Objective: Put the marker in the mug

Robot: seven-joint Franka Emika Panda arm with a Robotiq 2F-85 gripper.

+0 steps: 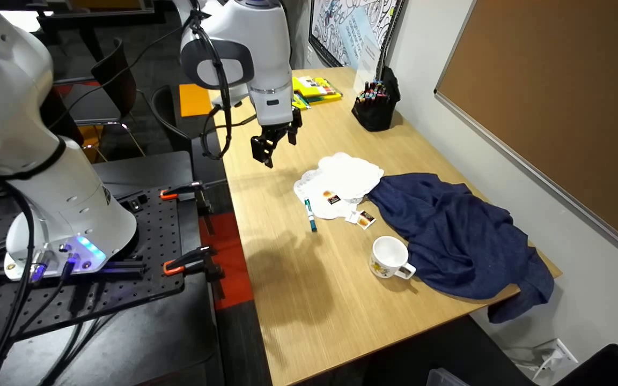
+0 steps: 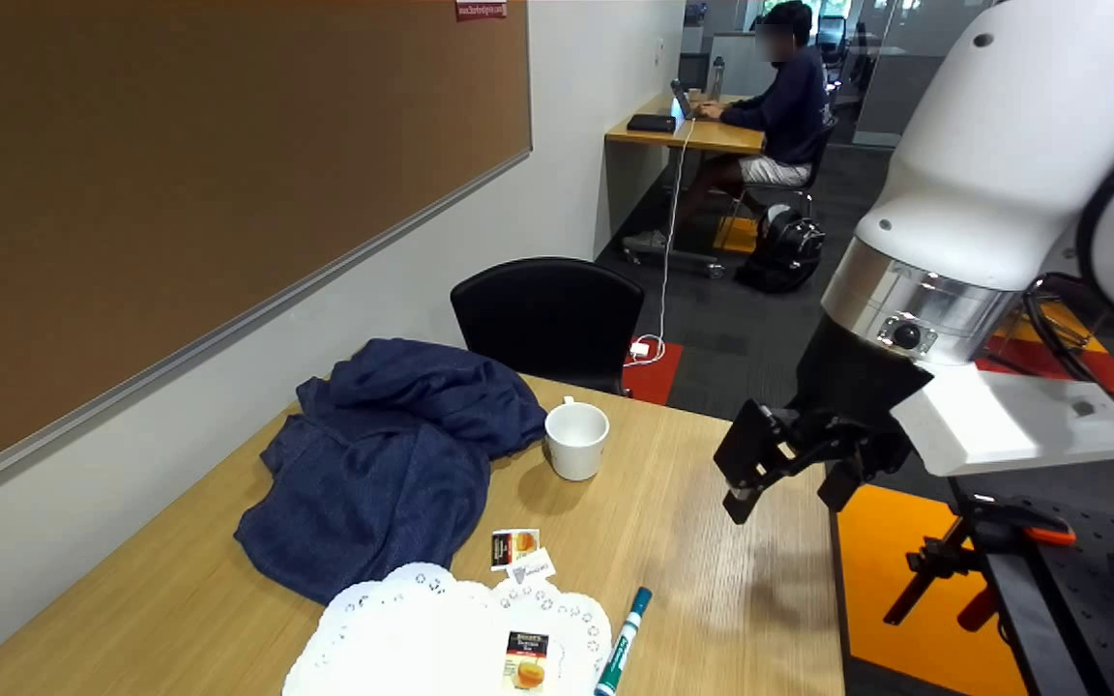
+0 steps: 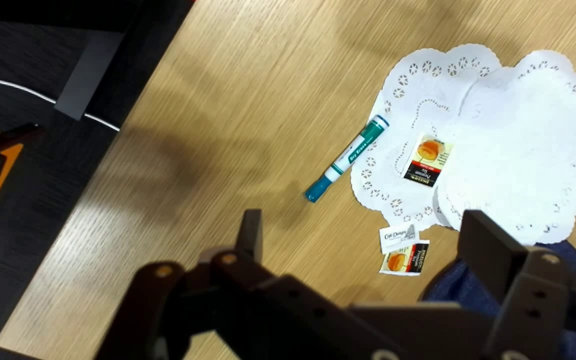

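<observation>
Closest to us in the wrist view, the claw (image 3: pixel 360 235) hangs above the table (image 3: pixel 248 100), released, its 2 fingers (image 3: pixel 252 232) spread well apart. Next we see the marker (image 3: pixel 346 159) lying flat, its green end overlapping the scalloped edge of some paper doilies (image 3: pixel 518 150), its blue-green cap on bare wood. 1 tea sachet (image 3: pixel 428 160) lies on the doilies; a 2nd sachet (image 3: pixel 404 260) lies just beside them, overlapped by a small white packet (image 3: pixel 399 236). In both exterior views we find the white mug (image 1: pixel 389 258) standing upright on the table, just beside a crumpled navy cloth (image 1: pixel 459 236); whether they touch, we cannot tell. Toward the table's far end, in an exterior view, we make out yellow boxes (image 1: pixel 309 88) and a black holder (image 1: pixel 373 119) packed with coloured pens (image 1: pixel 374 92). Farthest off, in an exterior view, a person (image 2: pixel 789 106) sits at a laptop (image 2: pixel 682 99).
</observation>
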